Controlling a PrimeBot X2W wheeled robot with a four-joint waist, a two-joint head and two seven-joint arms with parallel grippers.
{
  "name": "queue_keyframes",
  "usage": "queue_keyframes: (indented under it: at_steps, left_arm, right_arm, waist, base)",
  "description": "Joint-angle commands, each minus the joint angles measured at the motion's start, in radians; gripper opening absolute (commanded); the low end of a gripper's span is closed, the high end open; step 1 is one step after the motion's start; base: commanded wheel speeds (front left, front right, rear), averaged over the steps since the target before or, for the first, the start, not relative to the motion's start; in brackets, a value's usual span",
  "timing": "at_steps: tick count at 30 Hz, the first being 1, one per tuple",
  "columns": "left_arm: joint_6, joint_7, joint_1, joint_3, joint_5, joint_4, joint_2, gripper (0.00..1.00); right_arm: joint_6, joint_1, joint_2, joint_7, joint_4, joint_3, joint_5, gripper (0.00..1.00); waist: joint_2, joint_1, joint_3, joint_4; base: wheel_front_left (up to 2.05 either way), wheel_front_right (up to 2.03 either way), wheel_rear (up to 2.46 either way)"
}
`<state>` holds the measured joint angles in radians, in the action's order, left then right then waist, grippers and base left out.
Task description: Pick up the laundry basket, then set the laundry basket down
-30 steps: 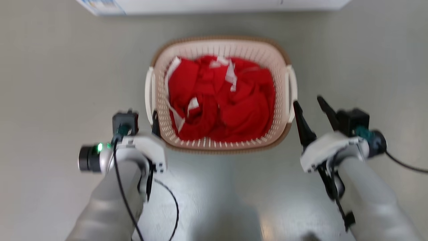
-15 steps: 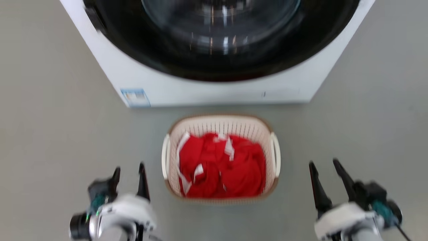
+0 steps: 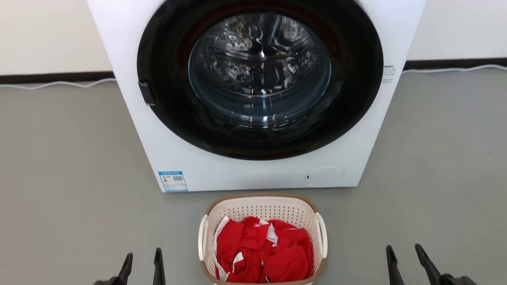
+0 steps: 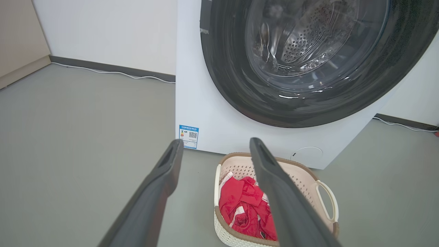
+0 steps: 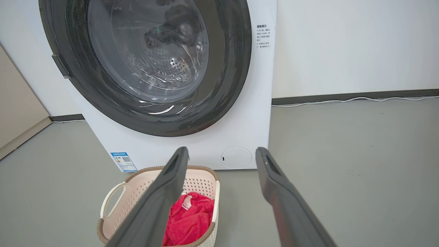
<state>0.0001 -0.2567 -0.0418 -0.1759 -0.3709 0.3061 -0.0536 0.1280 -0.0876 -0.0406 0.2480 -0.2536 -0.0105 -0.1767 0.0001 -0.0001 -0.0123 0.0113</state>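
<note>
**A:** Grey floor [image 3: 67,178]. The laundry basket [image 3: 261,209] stands on it just before the washing machine [image 3: 253,178], with red clothes [image 3: 273,257] inside.

**B:** And the arms?

**A:** The left pincer [image 3: 143,255] and right pincer [image 3: 404,249] are both spread and empty, well apart from the basket.

**B:** Then I'd take each white side handle [image 3: 323,237] level and lift together.

**A:** There's open floor on both sides. Only the machine's front crowds it.

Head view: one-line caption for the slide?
Laundry basket of red clothes on the floor before the washing machine, open left gripper and right gripper clear of it either side.
</note>
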Motion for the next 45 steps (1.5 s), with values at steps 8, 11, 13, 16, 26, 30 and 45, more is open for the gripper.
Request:
queue_keyframes:
  at_steps: [8, 11, 13, 16, 26, 30, 45]
  left_arm:
    - [-0.025, -0.005, -0.011, 0.073, 0.036, -0.041, 0.001, 1.0]
    - [-0.026, -0.005, -0.009, 0.079, 0.04, -0.036, 0.002, 1.0]
    - [-0.027, -0.005, -0.007, 0.082, 0.041, -0.032, 0.002, 1.0]
    - [-0.028, -0.005, -0.002, 0.081, 0.037, -0.027, 0.003, 1.0]
    - [-0.022, 0.0, -0.03, 0.048, 0.028, -0.001, 0.008, 0.0]
    - [-0.023, 0.004, -0.043, 0.047, 0.019, 0.038, 0.016, 0.0]
    - [-0.036, 0.049, -0.02, 0.077, -0.133, 0.026, 0.014, 0.0]
  right_arm:
    - [0.003, -0.014, -0.01, 0.014, 0.036, -0.01, -0.011, 1.0]
    - [0.003, -0.016, -0.01, 0.014, 0.034, -0.009, -0.016, 1.0]
    - [0.003, -0.018, -0.01, 0.014, 0.032, -0.01, -0.018, 1.0]
    - [0.003, -0.018, -0.01, 0.014, 0.024, -0.012, -0.016, 1.0]
    - [0.0, -0.025, 0.002, -0.001, -0.004, 0.009, -0.009, 0.0]
    - [0.0, -0.026, 0.012, -0.004, -0.041, 0.003, -0.019, 0.0]
    - [0.0, 0.0, 0.008, -0.046, -0.034, 0.016, -0.192, 0.0]
  waist:
    - [-0.0001, 0.0001, -0.023, 0.001]
    - [-0.0001, 0.0001, -0.026, 0.002]
    - [-0.0001, 0.0001, -0.027, 0.004]
    - [-0.0001, 0.0001, -0.026, 0.008]
    - [-0.0001, 0.0001, -0.026, 0.016]
    - [-0.0001, 0.0001, -0.026, 0.016]
    - [-0.0001, 0.0001, -0.021, 0.013]
  base:
    - [0.0, 0.0, 0.0]
    - [0.0, 0.0, 0.0]
    - [0.0, 0.0, 0.0]
    - [0.0, 0.0, 0.0]
    - [0.0, 0.0, 0.0]
    - [0.0, 0.0, 0.0]
    - [0.0, 0.0, 0.0]
